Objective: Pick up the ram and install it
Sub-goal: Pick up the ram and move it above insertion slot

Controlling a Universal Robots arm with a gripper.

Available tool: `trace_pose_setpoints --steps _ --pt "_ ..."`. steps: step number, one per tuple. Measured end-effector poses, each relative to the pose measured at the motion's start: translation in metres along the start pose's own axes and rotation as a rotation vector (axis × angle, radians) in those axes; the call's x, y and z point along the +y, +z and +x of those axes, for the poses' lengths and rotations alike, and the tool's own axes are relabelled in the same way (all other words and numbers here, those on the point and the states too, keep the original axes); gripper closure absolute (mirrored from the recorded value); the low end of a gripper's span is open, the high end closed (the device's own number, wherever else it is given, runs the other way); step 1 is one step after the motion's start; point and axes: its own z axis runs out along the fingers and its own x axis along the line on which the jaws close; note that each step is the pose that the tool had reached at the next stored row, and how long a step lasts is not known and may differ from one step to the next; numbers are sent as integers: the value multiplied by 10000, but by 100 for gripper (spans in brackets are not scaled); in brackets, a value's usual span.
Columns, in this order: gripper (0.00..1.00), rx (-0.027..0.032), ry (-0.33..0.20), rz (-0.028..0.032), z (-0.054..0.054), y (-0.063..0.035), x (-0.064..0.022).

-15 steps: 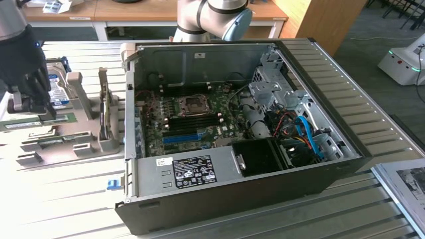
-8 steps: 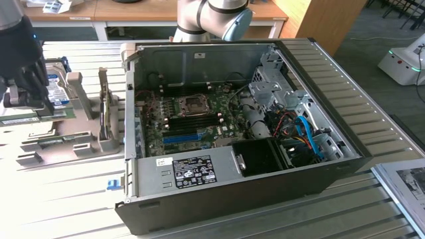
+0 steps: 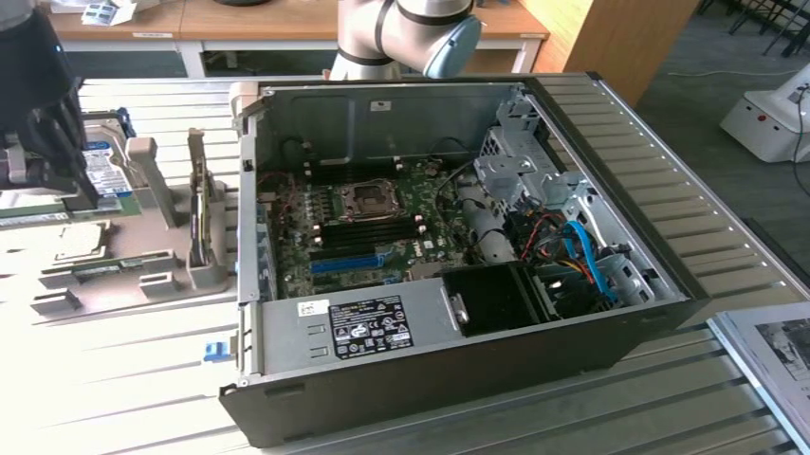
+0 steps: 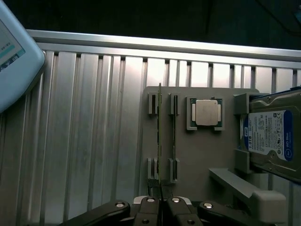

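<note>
The ram (image 4: 160,141) shows edge-on as a thin green stick running along the grey holder tray (image 4: 197,155). My gripper (image 4: 160,205) is shut on its near end, one finger on each side. In the exterior view my gripper (image 3: 45,185) hangs at the far left over the tray (image 3: 127,284), with the green ram (image 3: 36,216) just under it. A twin green stick (image 4: 174,136) rests in the neighbouring slots, apart from the held one. The open computer case (image 3: 708,284) lies to the exterior view's right, its motherboard with a blue slot (image 3: 344,263) facing up.
On the tray sit a processor chip (image 4: 206,112) and a hard drive with a blue label (image 4: 273,136), standing on edge in a grey bracket. A pale blue device (image 4: 14,52) lies at the ribbed metal table's far edge. The arm's base (image 3: 405,33) stands behind the case.
</note>
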Motion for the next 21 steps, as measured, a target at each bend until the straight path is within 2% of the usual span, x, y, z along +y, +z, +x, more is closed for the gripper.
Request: trace_pose_setpoints --steps 21 --pt "88 -2 1 -25 -7 -363 -13"
